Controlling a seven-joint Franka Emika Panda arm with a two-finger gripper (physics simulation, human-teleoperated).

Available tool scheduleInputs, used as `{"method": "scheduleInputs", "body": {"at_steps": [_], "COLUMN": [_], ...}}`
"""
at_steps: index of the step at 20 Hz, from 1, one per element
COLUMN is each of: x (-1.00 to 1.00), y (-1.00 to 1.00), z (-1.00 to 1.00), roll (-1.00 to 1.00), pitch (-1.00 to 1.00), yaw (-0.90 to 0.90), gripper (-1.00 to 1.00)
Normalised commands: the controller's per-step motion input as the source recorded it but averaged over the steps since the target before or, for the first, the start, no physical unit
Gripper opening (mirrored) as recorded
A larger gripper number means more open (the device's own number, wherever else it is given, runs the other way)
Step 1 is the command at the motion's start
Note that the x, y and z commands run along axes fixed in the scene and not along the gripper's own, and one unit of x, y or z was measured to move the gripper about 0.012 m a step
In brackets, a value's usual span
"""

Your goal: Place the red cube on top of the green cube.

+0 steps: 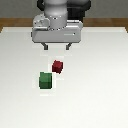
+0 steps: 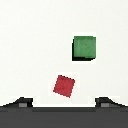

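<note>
One red cube point(image 1: 58, 66) is sitting on the white worktop point(image 1: 100, 90), and one green cube point(image 1: 45, 80) is sitting close beside it; taking the green cube as the landmark, the red cube is lying just off it toward the exterior view's right and farther back, toward the robot. The two are apart, with a thin strip of worktop showing between them. Neither is stacked on the other.

The red cube is resting flat but turned about its vertical axis, so that in the wrist view its outline point(image 2: 64, 85) is appearing as a slightly rotated square, a side facing roughly toward the green cube point(image 2: 84, 48). Being a cube, it is showing no long axis. The green cube is sitting nearly square to the wrist view's frame and is looking slightly larger than the red one.

The tool point(image 1: 56, 48) is hanging above the worktop, farther back from the green cube than the red cube is, with its two fingers point(image 1: 68, 48) spread wide and pointing down. It is gripping nothing and touching neither cube. In the wrist view the two fingertips point(image 2: 106, 102) are showing well apart, with the red cube lying between them.
</note>
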Motion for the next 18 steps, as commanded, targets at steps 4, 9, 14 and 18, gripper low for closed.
{"method": "scheduleInputs", "body": {"at_steps": [4,9,14,18], "x": [0.08,0.20,0.00,0.00], "y": [0.00,0.00,0.00,0.00], "z": [-1.00,-0.20,-0.20,-0.50], "roll": [0.00,0.00,0.00,0.00], "pitch": [0.00,0.00,0.00,0.00], "yaw": [0.00,0.00,0.00,0.00], "gripper": [1.00,1.00,1.00,1.00]}}
